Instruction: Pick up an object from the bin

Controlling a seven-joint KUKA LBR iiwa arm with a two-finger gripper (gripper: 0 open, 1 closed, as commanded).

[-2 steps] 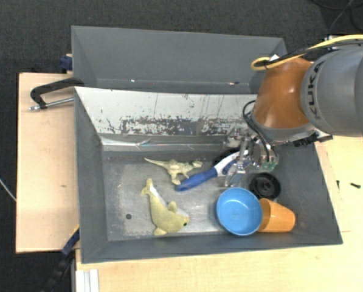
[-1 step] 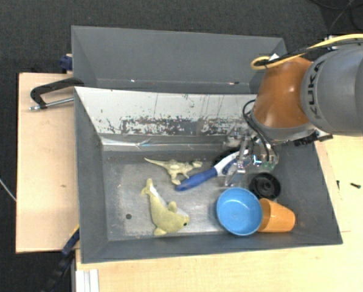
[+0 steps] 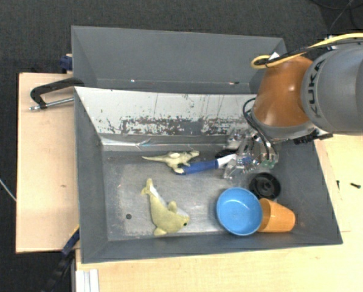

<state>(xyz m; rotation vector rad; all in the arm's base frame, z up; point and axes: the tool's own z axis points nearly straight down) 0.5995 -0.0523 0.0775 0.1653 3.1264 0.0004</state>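
Claw [image 3: 247, 156] is low in the bin's [image 3: 108, 181] back-right part, below the arm's orange cover [image 3: 281, 96]. Can't tell how far open it is, and nothing is visibly held in it.

Nearest thing is a blue-handled tool [image 3: 199, 167] - slim, straight blue shaft with a white end, possibly a toothbrush. It lies flat on the bin floor near the back wall, running left to right and slightly tilted, white end toward the claw. That end is just beside the claw tip; I can't tell whether they touch.

Other things nearby:
- black round piece [image 3: 266, 186], just in front of the claw on the right
- blue cup [image 3: 238, 212], mouth up toward the camera, touching an orange cup [image 3: 281, 218] on its right; both near the front wall
- pale yellow lizard toy [image 3: 172, 159], at the tool's left end and touching it
- yellow-green seal toy [image 3: 164, 213] - front left, well apart from the claw
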